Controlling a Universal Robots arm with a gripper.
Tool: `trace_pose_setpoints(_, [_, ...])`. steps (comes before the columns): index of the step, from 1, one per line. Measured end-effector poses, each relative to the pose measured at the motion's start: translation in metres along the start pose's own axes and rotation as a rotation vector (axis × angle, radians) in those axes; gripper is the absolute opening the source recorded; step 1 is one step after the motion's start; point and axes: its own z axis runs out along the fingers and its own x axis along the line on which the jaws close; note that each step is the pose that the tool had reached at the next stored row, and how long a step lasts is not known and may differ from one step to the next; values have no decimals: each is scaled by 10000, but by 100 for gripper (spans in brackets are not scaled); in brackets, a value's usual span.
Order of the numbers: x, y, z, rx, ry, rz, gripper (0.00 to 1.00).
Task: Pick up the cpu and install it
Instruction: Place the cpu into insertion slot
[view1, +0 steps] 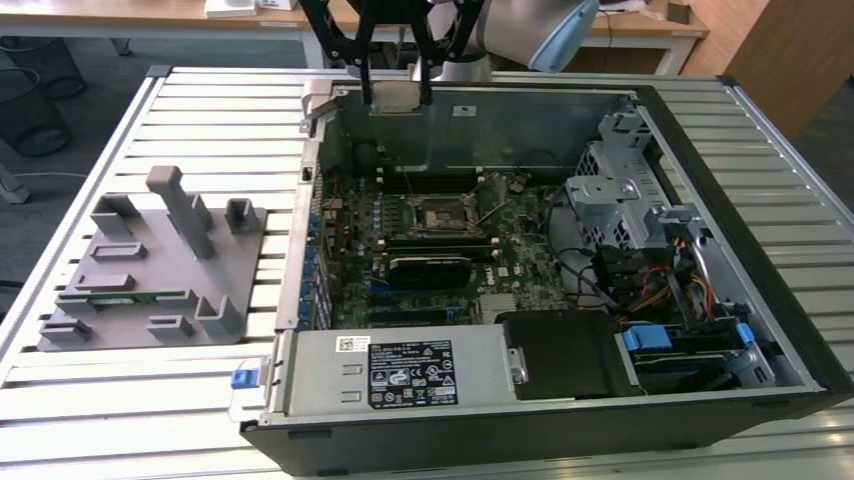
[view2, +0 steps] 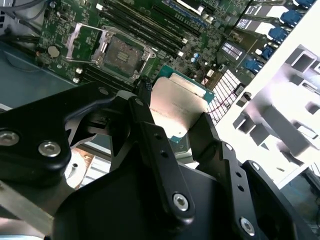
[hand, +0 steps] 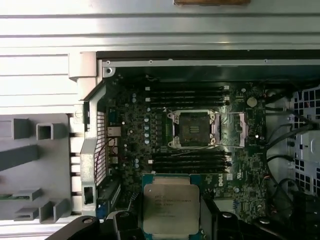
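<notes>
Gripper (hand: 171, 219) jaws are pinching your cpu (hand: 170, 200) by two opposite edges, with the metal lid facing the first wrist camera. In the exterior view you'll see the cpu hanging in the air over the case (view1: 561, 100) wall nearest the table (view1: 200, 110)'s far edge, clear of the board. Socket (hand: 192, 129) sits mid-board with its frame flipped open and dark centre exposed, well apart from the cpu. Fixture (view1: 154, 270) lies by the table's edge on the exterior view's left, just beside the case.
</notes>
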Motion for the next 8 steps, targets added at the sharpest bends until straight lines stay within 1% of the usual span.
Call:
trace_pose_setpoints(4, [0, -1, 4, 45, -6, 470, 54])
trace_pose_setpoints(8, [0, 0, 7, 63, -9, 948, 54])
